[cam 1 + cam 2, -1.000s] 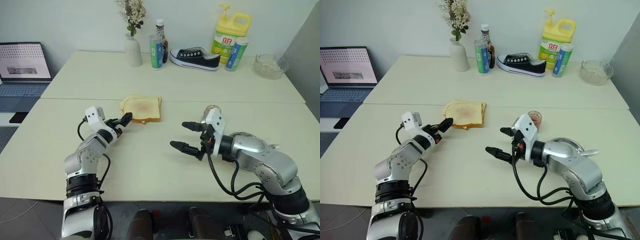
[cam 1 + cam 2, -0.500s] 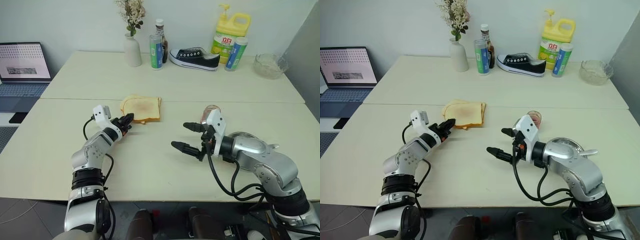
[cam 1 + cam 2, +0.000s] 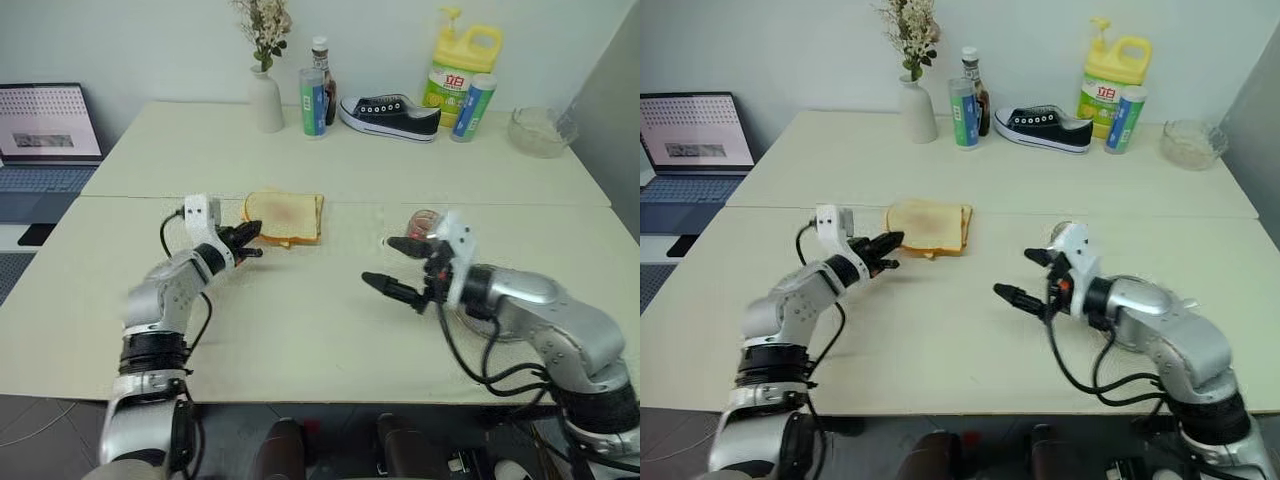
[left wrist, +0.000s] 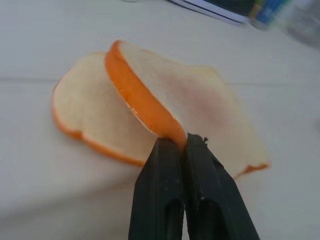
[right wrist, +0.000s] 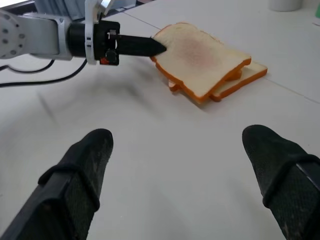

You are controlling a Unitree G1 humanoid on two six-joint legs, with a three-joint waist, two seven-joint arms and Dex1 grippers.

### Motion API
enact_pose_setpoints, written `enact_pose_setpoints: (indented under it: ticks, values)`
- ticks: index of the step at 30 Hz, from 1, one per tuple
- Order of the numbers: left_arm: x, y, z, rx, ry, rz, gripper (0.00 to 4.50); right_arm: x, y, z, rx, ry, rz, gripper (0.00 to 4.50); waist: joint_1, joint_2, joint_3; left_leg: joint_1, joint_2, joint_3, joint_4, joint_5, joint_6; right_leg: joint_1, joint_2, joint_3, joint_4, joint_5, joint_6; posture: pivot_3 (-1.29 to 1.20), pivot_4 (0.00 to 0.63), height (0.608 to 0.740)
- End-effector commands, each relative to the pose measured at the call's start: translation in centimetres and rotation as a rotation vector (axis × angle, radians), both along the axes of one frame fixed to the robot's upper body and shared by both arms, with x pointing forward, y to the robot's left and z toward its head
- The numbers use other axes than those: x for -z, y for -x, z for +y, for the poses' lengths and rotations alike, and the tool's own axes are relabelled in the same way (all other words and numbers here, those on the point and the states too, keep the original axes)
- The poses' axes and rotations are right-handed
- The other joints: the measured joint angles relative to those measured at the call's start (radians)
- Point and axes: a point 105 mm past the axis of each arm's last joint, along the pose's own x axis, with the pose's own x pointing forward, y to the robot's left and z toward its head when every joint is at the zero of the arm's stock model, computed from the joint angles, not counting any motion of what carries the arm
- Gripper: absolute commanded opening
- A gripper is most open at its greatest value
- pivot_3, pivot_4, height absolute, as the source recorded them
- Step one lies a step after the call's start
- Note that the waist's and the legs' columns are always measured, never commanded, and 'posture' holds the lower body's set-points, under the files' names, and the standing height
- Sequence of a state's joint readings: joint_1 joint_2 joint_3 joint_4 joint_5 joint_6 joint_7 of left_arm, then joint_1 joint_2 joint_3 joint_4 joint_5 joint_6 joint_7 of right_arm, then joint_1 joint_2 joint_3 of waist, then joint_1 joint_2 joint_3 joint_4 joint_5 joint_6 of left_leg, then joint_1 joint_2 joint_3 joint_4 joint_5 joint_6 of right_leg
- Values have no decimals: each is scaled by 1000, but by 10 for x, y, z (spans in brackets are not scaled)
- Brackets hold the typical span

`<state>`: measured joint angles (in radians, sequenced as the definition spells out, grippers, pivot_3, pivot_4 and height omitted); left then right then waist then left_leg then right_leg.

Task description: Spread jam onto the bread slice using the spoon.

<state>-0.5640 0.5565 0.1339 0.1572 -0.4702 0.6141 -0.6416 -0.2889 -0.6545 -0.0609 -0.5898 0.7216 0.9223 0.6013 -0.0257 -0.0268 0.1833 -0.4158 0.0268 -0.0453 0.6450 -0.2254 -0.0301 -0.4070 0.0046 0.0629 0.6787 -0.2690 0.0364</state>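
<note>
In left gripper point(image 4: 181, 145), bread slice point(image 4: 175, 100) corner-tilted.

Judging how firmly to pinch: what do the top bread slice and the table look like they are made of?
Top bread slice: soft, porous crumb, matte, with a thin orange crust and a faint toasted patch. Table: smooth, hard cream surface, likely laminate, with a slight sheen.
</note>
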Motion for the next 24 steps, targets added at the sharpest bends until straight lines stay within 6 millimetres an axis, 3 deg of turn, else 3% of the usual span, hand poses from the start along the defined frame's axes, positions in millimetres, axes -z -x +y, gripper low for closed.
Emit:
enact_pose_setpoints:
  ticks: [1,5,7,9,13,19,24]
  values:
    - [-56,43,-50,427,-136,-149,13,-14,39,-16,-85,35,36,4500,3,0,0,0,0,-1,0,0,-1,0,-1,-1,0,0,0,0,150,740]
    - [-66,88,-74,761,-212,-99,13,-11,65,-32,-84,76,118,4500,-3,0,0,1,-1,1,-1,-1,0,1,-2,0,0,-1,1,0,150,740]
    - [-60,103,-80,872,-242,-47,13,-11,70,-35,-65,66,131,4500,-9,1,0,2,0,3,0,-1,0,1,0,1,0,-4,4,0,150,740]
    - [-37,107,-84,937,-325,-3,13,-10,70,-38,-26,51,136,4500,-12,1,0,4,1,4,0,-1,0,1,3,4,0,-4,3,0,150,740]
    - [15,90,-89,975,-557,-27,13,-6,76,-38,14,30,159,4500,-6,1,0,8,2,5,0,0,0,3,4,6,2,-4,2,0,150,740]
    - [42,57,-120,949,-570,-106,13,-3,84,-39,52,28,178,4500,3,0,0,3,1,5,2,-1,0,2,3,6,-1,-4,3,0,150,740]
    - [41,36,-150,916,-515,-171,13,-2,85,-40,71,33,183,4500,2,0,0,1,0,5,2,-1,0,1,3,5,-2,-4,4,0,150,740]
